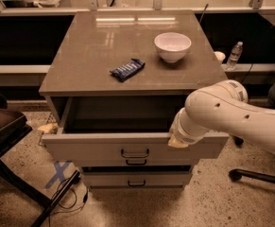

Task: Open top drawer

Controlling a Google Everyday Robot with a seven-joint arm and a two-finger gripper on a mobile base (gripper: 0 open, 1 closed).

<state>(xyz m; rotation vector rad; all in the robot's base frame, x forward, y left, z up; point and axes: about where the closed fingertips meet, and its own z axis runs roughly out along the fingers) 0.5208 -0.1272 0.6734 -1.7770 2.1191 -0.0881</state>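
Observation:
The top drawer (99, 148) of the grey-beige cabinet stands pulled well out, its deep box open and dark inside. Its small dark loop handle (134, 153) sits at the middle of the front. My white arm reaches in from the right. My gripper (177, 142) is at the drawer front's top edge, right of the handle, mostly hidden behind the wrist.
On the cabinet top (80, 56) lie a blue snack bar (127, 69) and a white bowl (172, 46). Two lower drawers (137, 179) sit under the open one. A dark chair (2, 122) stands at the left, a chair base (255, 174) at the right, a water bottle (234, 56) behind.

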